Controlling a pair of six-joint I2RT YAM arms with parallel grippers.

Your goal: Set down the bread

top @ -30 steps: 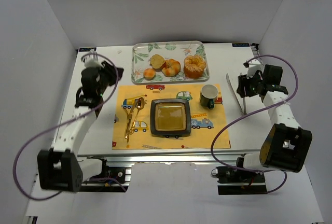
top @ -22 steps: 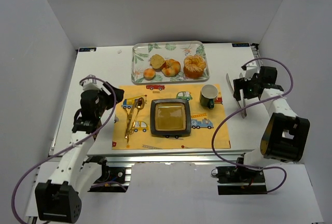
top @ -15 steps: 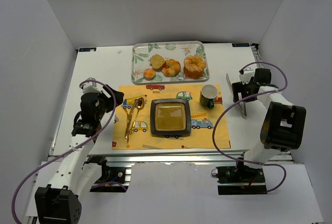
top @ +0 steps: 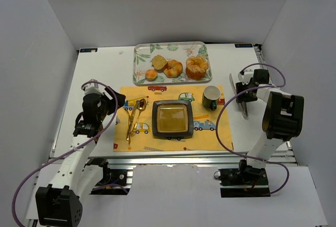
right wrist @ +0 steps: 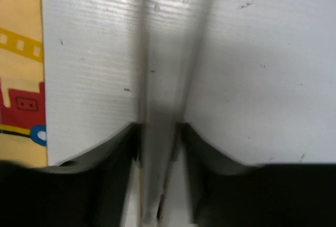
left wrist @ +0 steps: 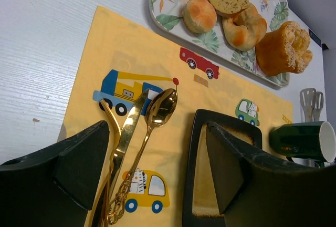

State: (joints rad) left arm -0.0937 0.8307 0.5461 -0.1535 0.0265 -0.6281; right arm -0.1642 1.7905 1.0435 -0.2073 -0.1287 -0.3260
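The bread (top: 197,68) sits at the right end of the tray (top: 143,59), in the upper middle of the overhead frame. It touches nothing but the tray floor, and a smaller knotted bun lies just to its left. It is round and stands upright, so it has no long axis to line up with, and a grasp could close across it from any side.

The left tool (left wrist: 156,127) hangs well above the left edge of the mat (top: 220,137) with its jaws wide and nothing between them. From there the bread lies up and to the right, beyond the cutlery and the other buns; in the left wrist view it is at the upper right.

The right tool (top: 242,91) is at the right side of the desk (top: 105,69), just right of the mug (top: 211,97). Its jaws stand narrow on either side of a thin grey strip (top: 244,110) on the desk. Whether they clamp it I cannot tell.

The bread lies up and to the left of the right tool and is nearer to it than to the left one. Judging by the layout, the plate (top: 155,119) at mid-mat is the likely target, below and left of the bread. The bread has not yet been lifted.
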